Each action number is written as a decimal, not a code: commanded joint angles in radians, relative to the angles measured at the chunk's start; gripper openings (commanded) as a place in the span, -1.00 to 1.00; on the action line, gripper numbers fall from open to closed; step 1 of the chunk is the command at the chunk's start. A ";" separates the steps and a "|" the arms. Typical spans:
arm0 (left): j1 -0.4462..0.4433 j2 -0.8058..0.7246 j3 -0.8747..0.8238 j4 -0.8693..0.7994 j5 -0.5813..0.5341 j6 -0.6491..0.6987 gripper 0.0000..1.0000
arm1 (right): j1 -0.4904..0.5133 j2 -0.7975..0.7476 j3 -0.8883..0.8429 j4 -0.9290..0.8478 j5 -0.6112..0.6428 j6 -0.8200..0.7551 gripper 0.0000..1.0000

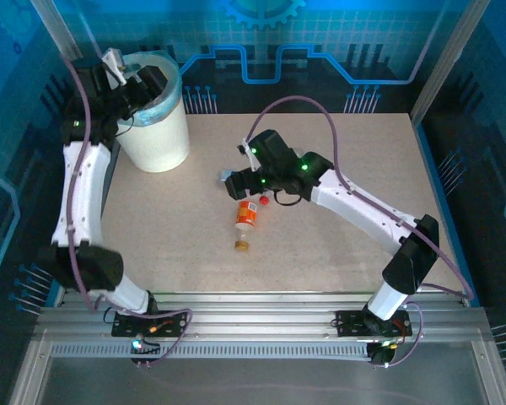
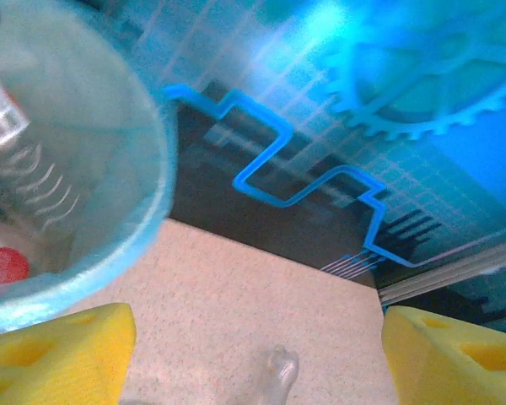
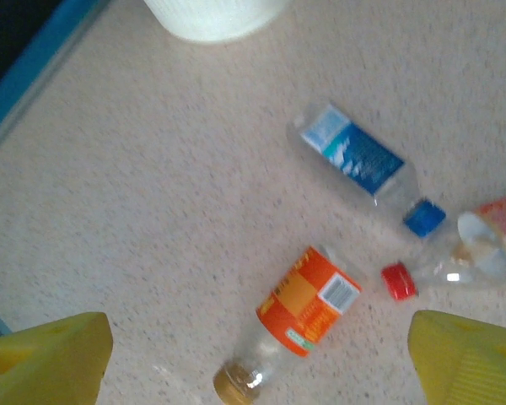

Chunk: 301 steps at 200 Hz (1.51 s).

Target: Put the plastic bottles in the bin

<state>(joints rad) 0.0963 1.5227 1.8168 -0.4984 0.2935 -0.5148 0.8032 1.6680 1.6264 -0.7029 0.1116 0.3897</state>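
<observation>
Likely light and slick, the clear orange-labelled plastic bottle (image 3: 308, 308) suits a mid-label hold; left gripper (image 2: 257, 354) and right gripper (image 3: 257, 354) gape empty.

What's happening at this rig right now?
Two arms are clearing bottles into the bin. The left gripper hangs open and empty over the bin, where dropped bottles lie inside. The right gripper is open above three more lying on the table: a blue-label bottle, an orange-label bottle and a red-capped bottle. None is gripped yet.
</observation>
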 commanded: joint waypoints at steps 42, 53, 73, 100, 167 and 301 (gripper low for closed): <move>-0.196 -0.441 -0.455 0.162 -0.192 0.254 0.56 | 0.043 0.070 -0.167 0.092 0.002 0.082 0.86; -0.241 -0.508 -0.540 0.171 -0.204 0.305 0.56 | 0.054 0.096 -0.167 0.102 -0.002 0.088 0.86; -0.290 -0.613 -0.695 0.176 -0.220 0.345 0.56 | 0.079 0.146 -0.154 0.112 0.016 0.097 0.86; -0.312 -0.705 -0.859 0.157 -0.266 0.355 0.56 | 0.086 0.206 -0.144 0.092 0.050 0.154 0.92; -0.317 -0.725 -0.991 0.088 -0.236 0.333 0.61 | 0.086 0.290 -0.157 0.099 0.073 0.236 0.92; -0.317 -0.721 -0.983 0.073 -0.273 0.331 0.71 | 0.044 0.302 -0.259 0.196 -0.004 0.263 0.30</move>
<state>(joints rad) -0.2138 0.8066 0.8364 -0.4145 0.0399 -0.1814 0.8627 1.9915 1.4143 -0.5385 0.1268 0.6521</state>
